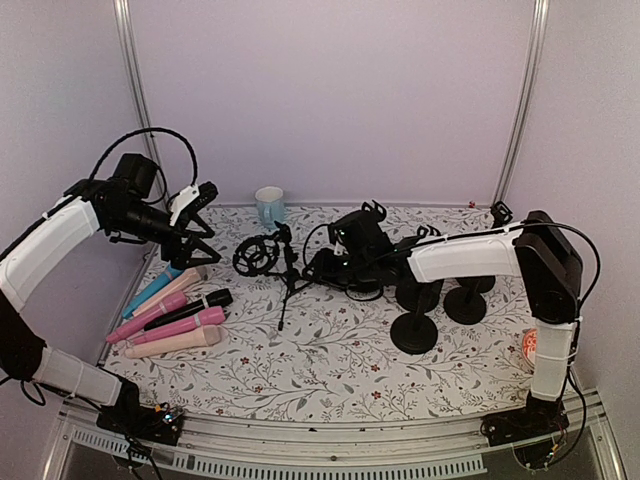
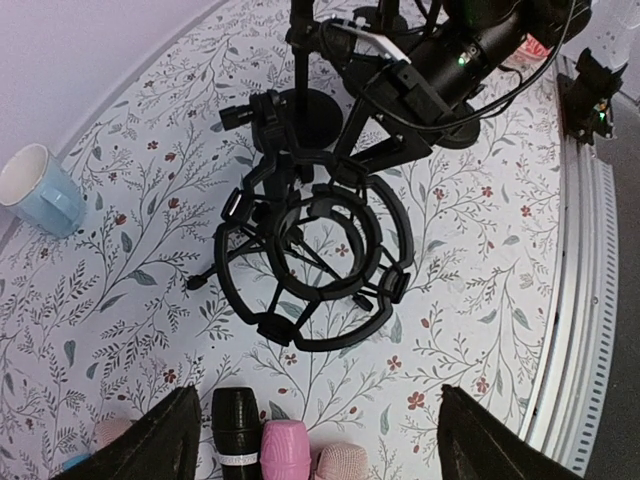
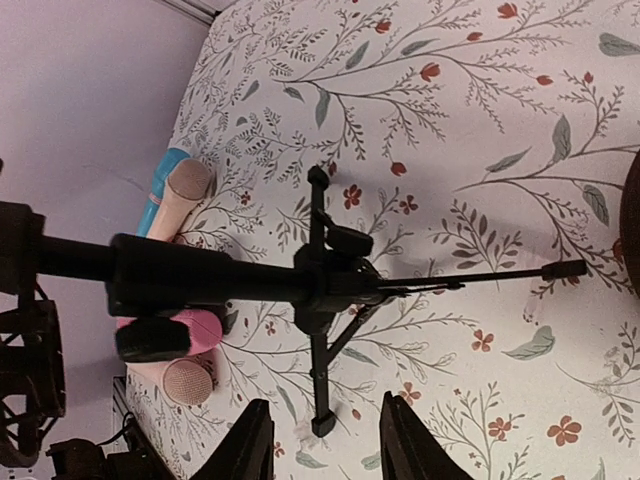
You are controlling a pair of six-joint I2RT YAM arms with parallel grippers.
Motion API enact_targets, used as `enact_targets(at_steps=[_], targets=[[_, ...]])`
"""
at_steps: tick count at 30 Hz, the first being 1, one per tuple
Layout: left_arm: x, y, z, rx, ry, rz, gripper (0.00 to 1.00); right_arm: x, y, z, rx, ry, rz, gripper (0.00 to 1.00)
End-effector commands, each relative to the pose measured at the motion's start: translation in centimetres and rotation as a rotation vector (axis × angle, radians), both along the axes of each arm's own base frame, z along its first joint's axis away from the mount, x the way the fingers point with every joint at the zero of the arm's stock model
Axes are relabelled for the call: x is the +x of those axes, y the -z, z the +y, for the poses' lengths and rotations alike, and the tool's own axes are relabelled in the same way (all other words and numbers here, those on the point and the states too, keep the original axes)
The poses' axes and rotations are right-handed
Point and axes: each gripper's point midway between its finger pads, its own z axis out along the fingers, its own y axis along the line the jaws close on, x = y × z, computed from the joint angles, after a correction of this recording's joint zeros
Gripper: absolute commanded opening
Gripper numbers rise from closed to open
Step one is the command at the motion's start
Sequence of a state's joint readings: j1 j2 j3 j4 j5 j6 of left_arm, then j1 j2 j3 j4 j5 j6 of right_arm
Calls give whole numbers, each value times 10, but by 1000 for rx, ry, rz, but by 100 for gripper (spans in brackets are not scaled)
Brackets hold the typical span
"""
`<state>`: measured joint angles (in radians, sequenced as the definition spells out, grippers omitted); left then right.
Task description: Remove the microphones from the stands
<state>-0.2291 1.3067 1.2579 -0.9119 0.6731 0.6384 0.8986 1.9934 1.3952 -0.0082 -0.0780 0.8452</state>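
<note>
The black tripod stand (image 1: 290, 283) stands mid-table, and its round shock-mount ring (image 1: 258, 253) holds no microphone. Seen from above in the left wrist view, the ring (image 2: 312, 250) is empty. Several microphones lie in a row at the left: blue, beige, black (image 1: 190, 308), pink (image 1: 178, 327) and peach. My left gripper (image 1: 198, 215) hovers open above their heads (image 2: 317, 410), with the black microphone (image 2: 237, 425) just inside the left finger. My right gripper (image 1: 325, 265) is open beside the stand's post (image 3: 326, 402), with a tripod leg (image 3: 320, 385) below the gap and nothing held.
A light blue mug (image 1: 269, 205) sits by the back wall. Round-base stands (image 1: 415, 332) cluster under the right arm, and a small orange object (image 1: 528, 345) lies at the right edge. Walls close in at the left, back and right. The metal rail (image 2: 585, 250) marks the near edge.
</note>
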Motion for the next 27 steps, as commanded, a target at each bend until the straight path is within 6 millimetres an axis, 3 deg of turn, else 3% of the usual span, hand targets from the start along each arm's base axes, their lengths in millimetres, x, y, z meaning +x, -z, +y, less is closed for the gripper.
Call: enact_targets(at_steps=[1, 5, 8, 11, 15, 21, 27], targets=[[-10, -5, -2, -7, 20, -8, 83, 1, -31, -14, 59, 59, -30, 38], [-11, -2, -2, -5, 23, -3, 83, 3, -70, -16, 133, 84, -121, 41], [-11, -2, -3, -11, 24, 3, 83, 2, -81, 3, 190, 9, -110, 46], [-12, -3, -3, -13, 25, 1, 83, -1, -77, 27, 282, -98, -60, 45], [-15, -2, -2, -4, 25, -3, 83, -2, -59, 44, 379, -194, 52, 42], [-17, 0, 1, 11, 25, -13, 83, 1, -48, 38, 392, -197, 101, 40], [-16, 2, 0, 10, 29, -5, 82, 0, -48, 27, 357, -167, 84, 39]])
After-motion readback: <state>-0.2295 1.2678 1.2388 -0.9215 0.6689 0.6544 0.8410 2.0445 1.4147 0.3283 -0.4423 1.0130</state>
